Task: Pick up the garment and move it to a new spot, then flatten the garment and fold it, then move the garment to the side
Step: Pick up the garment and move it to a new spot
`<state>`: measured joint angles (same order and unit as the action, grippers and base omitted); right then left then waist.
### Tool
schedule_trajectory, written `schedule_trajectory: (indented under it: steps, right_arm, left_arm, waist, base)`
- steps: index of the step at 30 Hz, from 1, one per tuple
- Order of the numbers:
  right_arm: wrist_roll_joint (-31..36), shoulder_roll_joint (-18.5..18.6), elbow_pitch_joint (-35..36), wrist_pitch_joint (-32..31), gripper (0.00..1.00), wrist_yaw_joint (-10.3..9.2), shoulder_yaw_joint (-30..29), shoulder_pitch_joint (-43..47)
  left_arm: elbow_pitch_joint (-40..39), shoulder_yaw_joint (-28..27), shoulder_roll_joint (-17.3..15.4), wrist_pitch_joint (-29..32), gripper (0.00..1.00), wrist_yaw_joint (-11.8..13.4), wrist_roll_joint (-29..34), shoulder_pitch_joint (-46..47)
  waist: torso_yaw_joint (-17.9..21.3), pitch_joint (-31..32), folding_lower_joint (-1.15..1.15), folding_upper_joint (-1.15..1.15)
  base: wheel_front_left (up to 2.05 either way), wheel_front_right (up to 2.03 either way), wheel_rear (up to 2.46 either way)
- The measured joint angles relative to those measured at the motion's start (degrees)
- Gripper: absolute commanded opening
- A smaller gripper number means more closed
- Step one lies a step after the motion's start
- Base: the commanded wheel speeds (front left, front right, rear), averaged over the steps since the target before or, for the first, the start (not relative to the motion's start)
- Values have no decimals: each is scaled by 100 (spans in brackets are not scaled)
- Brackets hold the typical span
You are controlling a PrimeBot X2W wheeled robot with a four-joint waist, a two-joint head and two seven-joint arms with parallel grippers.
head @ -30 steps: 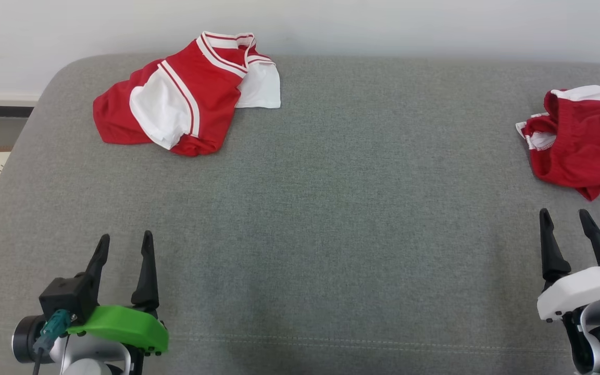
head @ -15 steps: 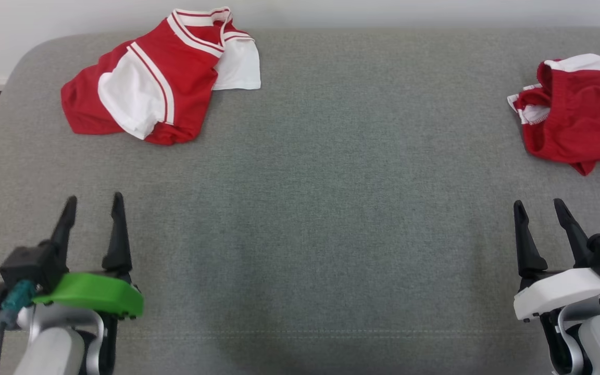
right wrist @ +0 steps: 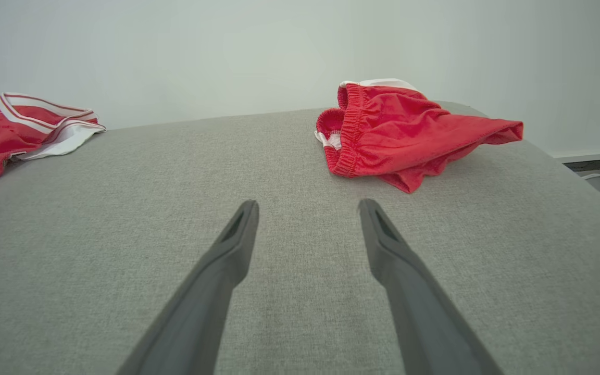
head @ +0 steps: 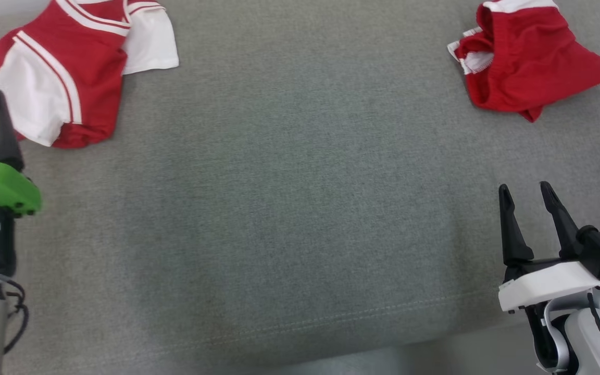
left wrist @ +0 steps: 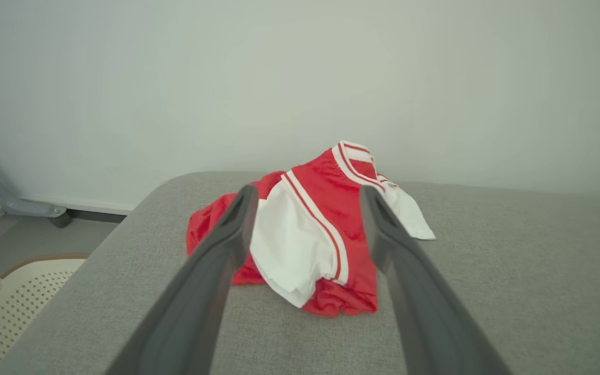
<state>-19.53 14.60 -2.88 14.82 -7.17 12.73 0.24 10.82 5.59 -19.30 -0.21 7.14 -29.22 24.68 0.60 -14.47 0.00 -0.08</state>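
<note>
Jersey [head: 55, 73], shorts [head: 529, 57] — grey cushion [head: 300, 208]

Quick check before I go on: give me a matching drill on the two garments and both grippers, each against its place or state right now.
Column one:
1. red-and-white jersey
2. red shorts
3. left gripper
4. right gripper

Column two:
A. open, bare grey cushion between its fingers
B. crumpled, far right
C. open, a garment framed between its fingers
D. crumpled, far left

Pairs: 1-D, 2-B, 3-C, 4-A.
</note>
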Motion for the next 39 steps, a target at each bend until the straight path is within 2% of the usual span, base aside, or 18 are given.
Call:
schedule_trajectory:
  steps: [5,12,25,37,38,39]
  right_arm:
    - [41,-29,110,0,100,0,0,-62]
    - [53,-40,277,1,100,0,-36,-107]
    - [94,-145,452,0,100,0,-159,-186]
    - [94,-220,412,0,100,0,-85,-208]
    - [94,-223,410,0,100,0,-77,-208]
    - [96,-226,409,0,100,0,-75,-208]
  left_arm:
    - [588,-428,-357,379,100,0,-177,322]
    - [1189,-880,-586,642,100,0,-257,782]
    - [1871,-1074,-1268,751,100,0,180,1606]
    - [2435,-697,-1292,772,100,0,330,1933]
    - [2469,-691,-1281,775,91,0,330,1958]
    - [2522,-681,-1282,775,27,-1,330,2028]
  waist:
    - [378,-268,0,0]
    - [830,-715,0,0]
    - [1355,-1584,0,0]
    - [1463,-1789,0,0]
    - [1457,-1774,1,0]
    - [1443,-1758,0,0]
  base:
    - [0,0,0]
    - [0,0,0]
    - [0,0,0]
    - [0,0,0]
    - [0,0,0]
    - [0,0,0]
